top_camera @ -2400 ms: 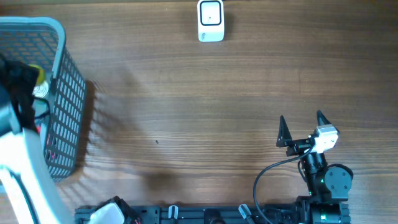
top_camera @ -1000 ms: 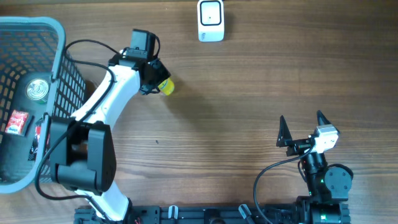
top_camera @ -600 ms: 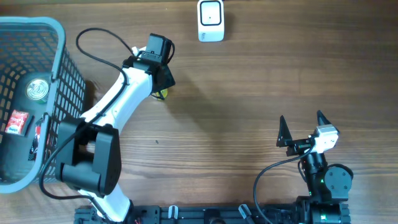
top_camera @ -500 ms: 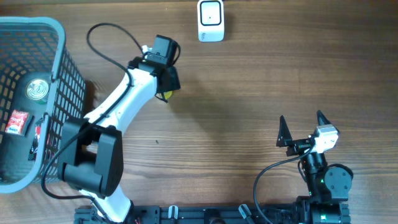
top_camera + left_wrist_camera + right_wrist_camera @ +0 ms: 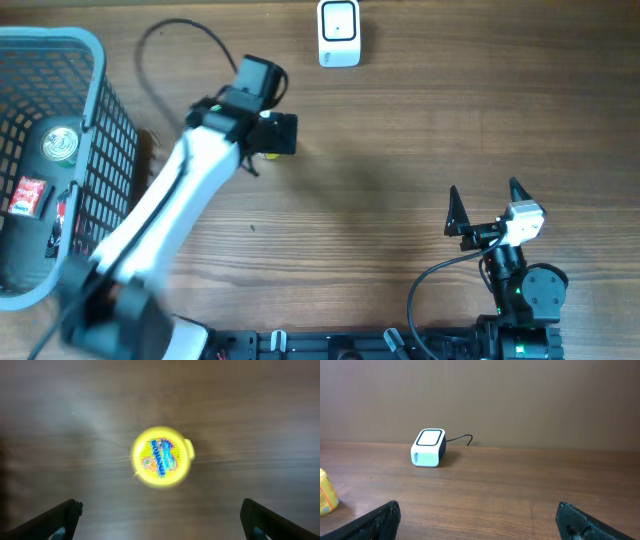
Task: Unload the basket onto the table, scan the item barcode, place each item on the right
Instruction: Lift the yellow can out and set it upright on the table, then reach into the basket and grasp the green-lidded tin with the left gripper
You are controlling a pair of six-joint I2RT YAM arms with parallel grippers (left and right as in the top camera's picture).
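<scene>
The item is a small yellow round container (image 5: 161, 457) with a printed lid, standing by itself on the wooden table. My left gripper (image 5: 161, 510) hangs above it, open wide with nothing between its fingers. In the overhead view the left gripper (image 5: 272, 135) covers most of the item (image 5: 267, 154), so only a yellow sliver shows. The white barcode scanner (image 5: 339, 33) sits at the far edge, beyond the item. My right gripper (image 5: 488, 205) rests open at the near right, facing the scanner (image 5: 428, 448). The item (image 5: 327, 494) shows at that view's left edge.
A blue-grey wire basket (image 5: 100, 120) stands at the far left and holds a round tin (image 5: 60, 145) and a red packet (image 5: 28, 195). The left arm's cable loops above the table near the basket. A thin cable runs off behind the scanner.
The left arm came out of the basket and swung right with the yellow item. Its jaws then opened, and the item now stands free on the table. The right arm has not moved.
</scene>
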